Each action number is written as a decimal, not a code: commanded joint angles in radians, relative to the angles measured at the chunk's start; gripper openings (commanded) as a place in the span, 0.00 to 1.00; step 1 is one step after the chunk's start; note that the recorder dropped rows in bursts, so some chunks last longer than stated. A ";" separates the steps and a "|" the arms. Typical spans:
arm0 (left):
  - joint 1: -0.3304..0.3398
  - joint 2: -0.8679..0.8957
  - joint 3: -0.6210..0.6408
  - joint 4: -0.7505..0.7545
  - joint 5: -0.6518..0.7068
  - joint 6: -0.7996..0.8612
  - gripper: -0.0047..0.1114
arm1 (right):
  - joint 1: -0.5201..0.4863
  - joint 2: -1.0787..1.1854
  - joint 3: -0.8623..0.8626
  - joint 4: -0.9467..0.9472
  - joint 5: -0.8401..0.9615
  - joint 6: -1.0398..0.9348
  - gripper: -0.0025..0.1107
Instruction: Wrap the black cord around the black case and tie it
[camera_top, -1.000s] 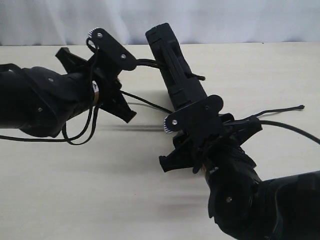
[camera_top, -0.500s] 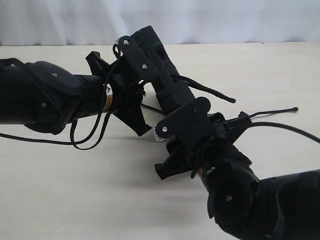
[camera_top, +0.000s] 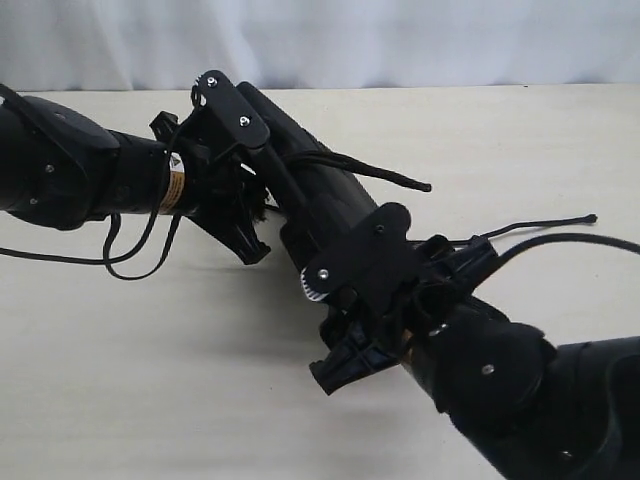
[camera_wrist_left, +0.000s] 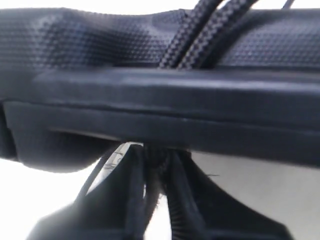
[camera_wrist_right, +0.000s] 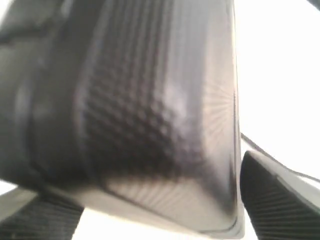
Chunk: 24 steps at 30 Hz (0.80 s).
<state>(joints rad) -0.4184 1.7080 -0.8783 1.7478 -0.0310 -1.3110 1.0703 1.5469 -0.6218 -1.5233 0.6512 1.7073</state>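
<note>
Pinches the black cord (camera_top: 385, 175) in the left hand (camera_wrist_left: 152, 167) beneath the black case (camera_top: 310, 200) (two strands across its face); clamps the airborne case in the right hand (camera_top: 335, 310), above the desk (camera_top: 150, 350). Risks shedding the loops through slack or a twisting grip.

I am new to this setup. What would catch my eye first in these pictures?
The black case is held off the table, one end clamped in the right gripper. Two strands of the black cord cross it, and the left gripper pinches the cord beside it.
</note>
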 joint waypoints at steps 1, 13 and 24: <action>0.001 0.001 -0.006 -0.003 -0.006 0.003 0.04 | 0.002 -0.108 -0.006 0.138 -0.066 -0.138 0.70; 0.001 0.001 -0.006 -0.003 -0.006 0.003 0.04 | -0.007 -0.440 -0.039 0.488 -0.082 -0.490 0.69; 0.001 0.001 -0.006 -0.003 -0.007 0.003 0.04 | -0.450 -0.384 -0.368 1.345 0.063 -1.435 0.47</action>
<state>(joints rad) -0.4178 1.7111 -0.8783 1.7500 -0.0356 -1.3065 0.7156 1.1136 -0.9327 -0.3919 0.6430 0.5324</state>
